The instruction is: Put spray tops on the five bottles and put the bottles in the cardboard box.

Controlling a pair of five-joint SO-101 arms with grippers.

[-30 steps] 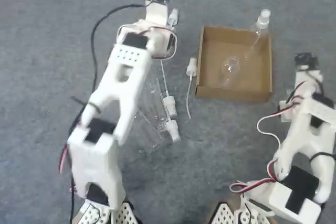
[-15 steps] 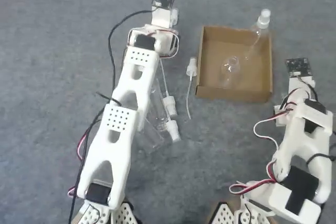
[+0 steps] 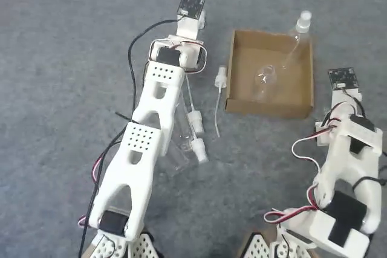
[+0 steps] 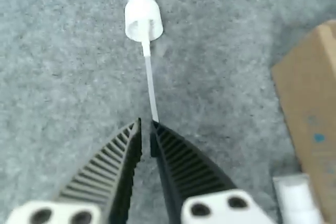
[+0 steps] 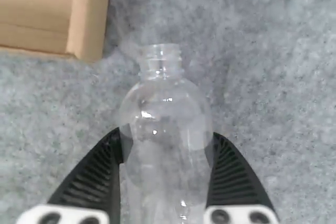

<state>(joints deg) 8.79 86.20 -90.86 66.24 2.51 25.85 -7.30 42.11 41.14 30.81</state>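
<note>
My left gripper (image 4: 147, 129) is shut on the thin dip tube of a white spray top (image 4: 143, 17), whose head lies on the grey carpet just beyond the fingertips. My right gripper (image 5: 165, 145) is shut on a clear uncapped bottle (image 5: 164, 114), its open neck pointing away from the wrist, near a corner of the cardboard box (image 5: 52, 14). From above, the left arm (image 3: 160, 89) stretches far out beside the box (image 3: 266, 108). The right arm (image 3: 347, 131) stands at the box's near right corner. Inside the box leans a capped bottle (image 3: 266, 80).
A loose spray top (image 3: 221, 78) with its tube lies against the box's left wall. Two uncapped clear bottles (image 3: 196, 122) (image 3: 199, 149) lie on the carpet by the left arm. The box edge (image 4: 310, 103) and another white top (image 4: 296, 198) sit close to my left gripper.
The left arm has come down toward the carpet. The right arm has shifted a little to the left, then held still.
</note>
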